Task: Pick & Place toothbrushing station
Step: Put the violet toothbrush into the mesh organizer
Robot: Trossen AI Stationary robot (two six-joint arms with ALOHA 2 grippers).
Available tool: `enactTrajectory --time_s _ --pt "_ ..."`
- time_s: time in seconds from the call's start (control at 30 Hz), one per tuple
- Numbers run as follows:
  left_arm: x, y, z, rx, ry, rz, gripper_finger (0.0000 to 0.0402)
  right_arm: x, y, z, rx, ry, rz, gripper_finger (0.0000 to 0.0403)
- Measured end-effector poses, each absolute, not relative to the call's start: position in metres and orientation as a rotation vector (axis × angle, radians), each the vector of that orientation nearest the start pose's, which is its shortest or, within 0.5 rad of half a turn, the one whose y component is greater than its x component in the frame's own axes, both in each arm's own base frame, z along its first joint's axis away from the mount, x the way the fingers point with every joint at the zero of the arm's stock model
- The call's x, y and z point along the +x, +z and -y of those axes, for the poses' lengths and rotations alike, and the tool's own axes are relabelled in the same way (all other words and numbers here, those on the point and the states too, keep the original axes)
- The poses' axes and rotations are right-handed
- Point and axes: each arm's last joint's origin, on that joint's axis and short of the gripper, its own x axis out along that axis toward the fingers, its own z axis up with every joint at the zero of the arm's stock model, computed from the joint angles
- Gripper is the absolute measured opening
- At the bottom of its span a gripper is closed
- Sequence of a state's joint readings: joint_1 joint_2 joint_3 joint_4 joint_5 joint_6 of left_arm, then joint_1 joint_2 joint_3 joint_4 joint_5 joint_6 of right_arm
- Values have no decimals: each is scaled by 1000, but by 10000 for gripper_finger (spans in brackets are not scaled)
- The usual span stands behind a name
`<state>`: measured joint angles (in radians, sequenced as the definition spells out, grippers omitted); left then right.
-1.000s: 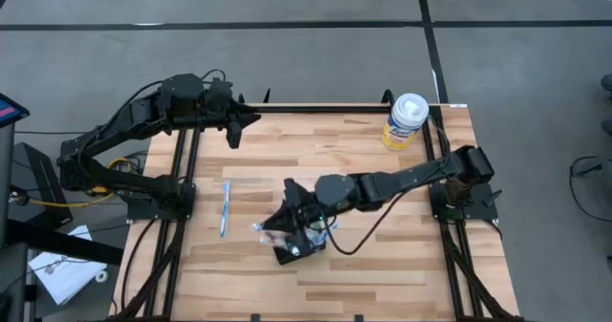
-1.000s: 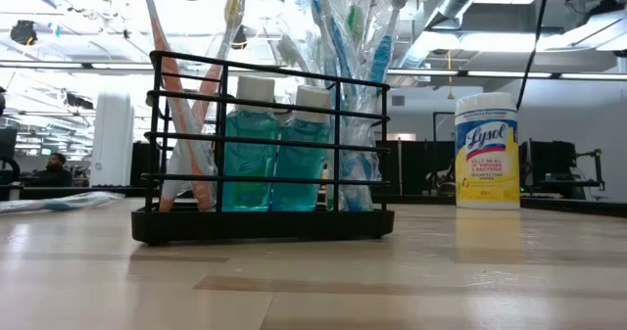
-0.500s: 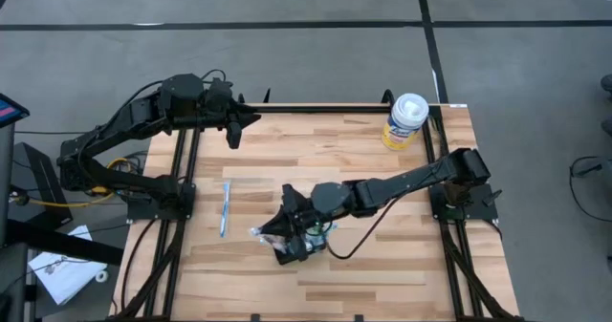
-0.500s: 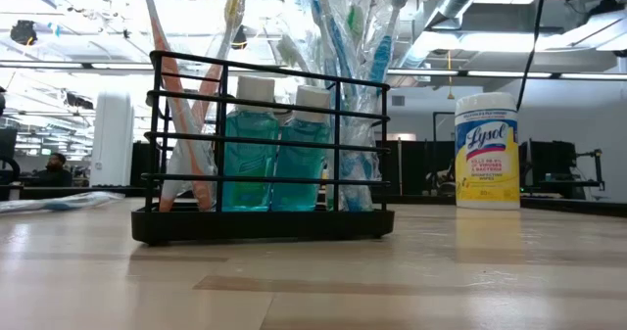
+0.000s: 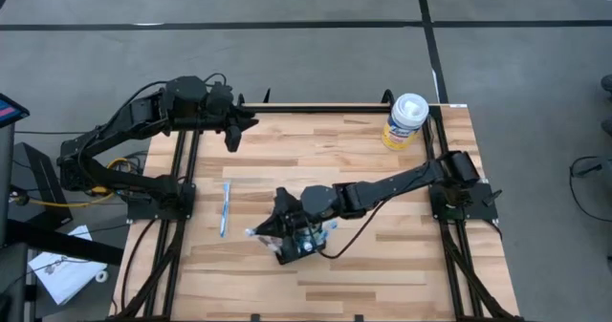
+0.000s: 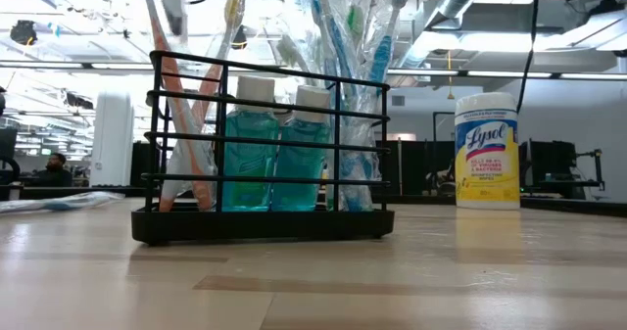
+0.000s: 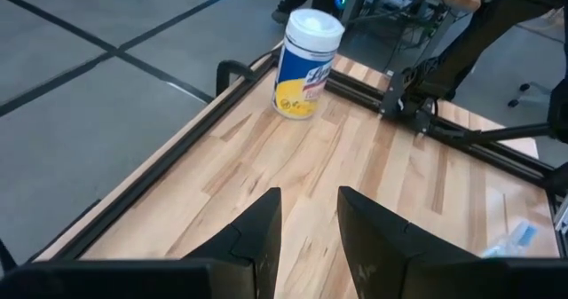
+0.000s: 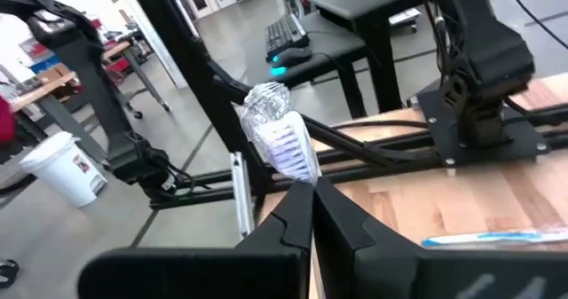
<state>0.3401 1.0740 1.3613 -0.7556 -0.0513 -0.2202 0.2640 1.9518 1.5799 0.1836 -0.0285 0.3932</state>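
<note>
Standing near the bench's middle, toward its front edge, the station (image 5: 292, 241) holds wrapped brushes (image 6: 338, 36) and two blue bottles (image 6: 271, 159). The right end effector (image 5: 285, 219) is above it, fingers pressed on a wrapped brush head (image 8: 277, 132). A loose brush (image 5: 226, 207) lies toward the left edge, a canister (image 5: 404, 119) at the far right corner. The left end effector (image 5: 241, 123) hovers slightly spread over the far left corner.

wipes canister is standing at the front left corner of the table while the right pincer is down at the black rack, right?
Not quite. The high view shows the wipes canister standing at the far right corner of the table, not the front left. The rest is off too: the right pincer is raised well above the black rack.
</note>
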Motion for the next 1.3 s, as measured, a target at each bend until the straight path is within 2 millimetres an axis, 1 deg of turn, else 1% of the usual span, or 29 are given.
enactTrajectory --time_s 0.13,0.3,0.4,0.57,0.63,0.77,0.9,1.3 --pt "186 418 -67 -279 434 -431 106 452 289 -118 366 239 -259 0" --pt "186 418 -67 -279 434 -433 106 451 290 -118 367 245 -255 0" --pt "186 418 -67 -279 435 -438 106 451 286 -118 368 245 -254 0" --pt "186 418 -67 -278 435 -439 106 444 255 -116 455 234 -266 0" --pt "186 418 -67 -278 435 -440 106 442 249 -115 476 232 -268 0" --pt "186 418 -67 -279 435 -440 106 442 248 -115 479 234 -261 0" --pt "186 418 -67 -279 435 -440 106 442 255 -113 473 242 -218 0" --pt "185 416 -67 -286 437 -459 106 441 256 -114 444 262 -213 0"
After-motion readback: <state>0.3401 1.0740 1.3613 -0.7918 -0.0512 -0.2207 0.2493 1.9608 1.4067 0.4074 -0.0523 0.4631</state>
